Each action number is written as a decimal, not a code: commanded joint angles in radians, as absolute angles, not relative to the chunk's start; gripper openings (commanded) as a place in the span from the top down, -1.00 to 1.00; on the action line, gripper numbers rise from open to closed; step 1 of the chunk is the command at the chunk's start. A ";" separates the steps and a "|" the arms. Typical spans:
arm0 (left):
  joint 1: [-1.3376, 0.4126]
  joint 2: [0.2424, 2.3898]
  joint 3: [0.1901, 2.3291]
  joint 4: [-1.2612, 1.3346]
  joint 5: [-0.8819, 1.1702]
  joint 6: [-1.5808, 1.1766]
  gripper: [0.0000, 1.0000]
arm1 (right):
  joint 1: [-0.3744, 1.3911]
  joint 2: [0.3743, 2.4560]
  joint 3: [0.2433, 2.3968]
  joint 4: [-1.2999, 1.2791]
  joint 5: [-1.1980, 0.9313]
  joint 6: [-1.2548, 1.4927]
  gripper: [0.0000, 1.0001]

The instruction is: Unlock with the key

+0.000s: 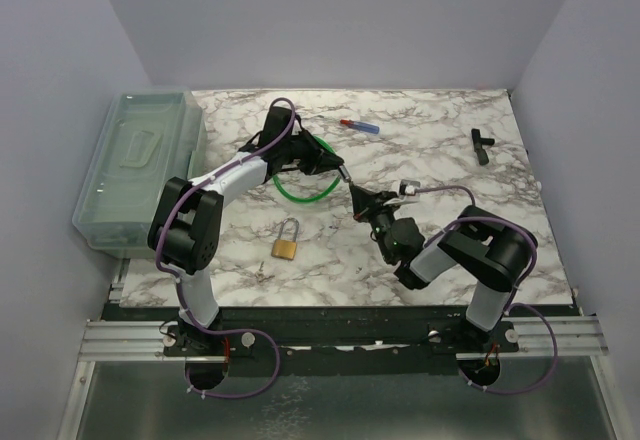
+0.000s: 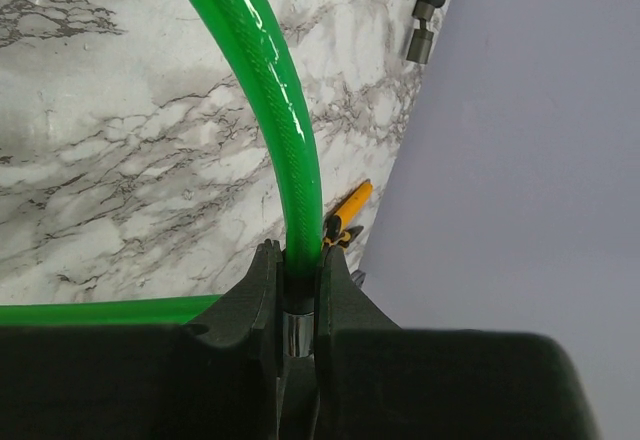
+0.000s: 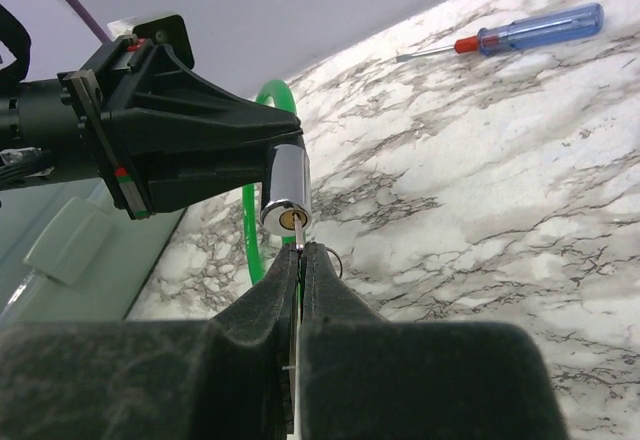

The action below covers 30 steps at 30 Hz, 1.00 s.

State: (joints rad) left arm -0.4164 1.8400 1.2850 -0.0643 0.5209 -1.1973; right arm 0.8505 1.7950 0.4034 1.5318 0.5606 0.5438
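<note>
Black right gripper [image 3: 300, 260], lower centre of its wrist view, is pinched closed on the key [image 3: 298, 234]. The blade tip looks seated in the keyway of the chrome lock cylinder [image 3: 285, 192] just above. Left gripper [image 2: 298, 272] clamps that cylinder where the green cable [image 2: 270, 90] enters. Rotate about the keyway axis with no side load while left holds rigid. Brass padlock [image 1: 286, 243] sits apart, lower centre of top view.

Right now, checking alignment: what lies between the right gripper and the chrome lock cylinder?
Only the key, reaching from the right gripper to the lock cylinder, in the right wrist view.
</note>
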 commanded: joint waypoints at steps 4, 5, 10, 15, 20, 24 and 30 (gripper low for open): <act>-0.443 1.823 1.278 -0.048 0.682 -1.232 1.00 | 0.836 1.773 0.456 1.711 0.562 0.444 0.99; -0.443 1.822 1.278 -0.047 0.681 -1.232 1.00 | 0.835 1.781 0.457 1.725 0.558 0.445 0.99; -0.446 1.821 1.279 -0.045 0.684 -1.230 1.00 | 0.831 1.804 0.456 1.736 0.545 0.464 0.99; -0.455 1.817 1.285 -0.042 0.692 -1.224 1.00 | 0.823 1.794 0.456 1.723 0.535 0.485 0.99; -0.460 1.803 1.290 -0.039 0.690 -1.208 1.00 | 0.799 1.758 0.459 1.612 0.510 0.624 0.99; -0.464 1.798 1.290 -0.026 0.697 -1.206 1.00 | 0.756 1.697 0.464 1.455 0.434 0.777 0.99; -0.481 1.780 1.289 -0.005 0.703 -1.189 1.00 | 0.692 1.618 0.475 1.269 0.311 0.974 0.99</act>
State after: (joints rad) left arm -0.4164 1.8313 1.2842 0.0254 0.5346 -1.2129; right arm 0.7399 1.6718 0.4240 1.3651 0.4038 0.7990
